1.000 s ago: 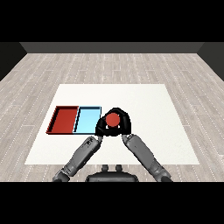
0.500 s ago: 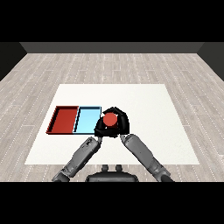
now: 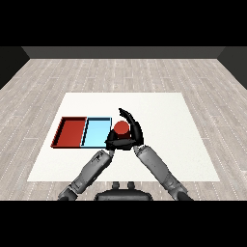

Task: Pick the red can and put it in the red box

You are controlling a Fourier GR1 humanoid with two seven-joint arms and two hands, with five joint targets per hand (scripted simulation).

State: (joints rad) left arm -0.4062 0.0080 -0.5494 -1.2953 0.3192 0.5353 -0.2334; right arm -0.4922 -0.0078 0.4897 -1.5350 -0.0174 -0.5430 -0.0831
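From my seat at the controls, the head view showed a small red cylindrical can with a flat round top, the same plain red all over; I could make out no label or marking on it. It stood upright in the robot's black left hand, while the right hand's fingers had opened and were coming away from the can, with one fingertip arching up above the can's top. Only the top and upper wall of the can showed; its lower part was hidden behind the hands, so I could not tell whether it touched the white table or was lifted off it. The can sat just beside the right edge of the shallow light blue rectangular tray, outside its rim. The shallow red rectangular tray, with a dark rim, lay touching the blue tray on its left side, and the can was apart from it, with the blue tray between. The black left hand lay low and close under the can, near the right hand; I could not tell just how its fingers held the can. Both grey forearms came in from the lower corners and met near the can.
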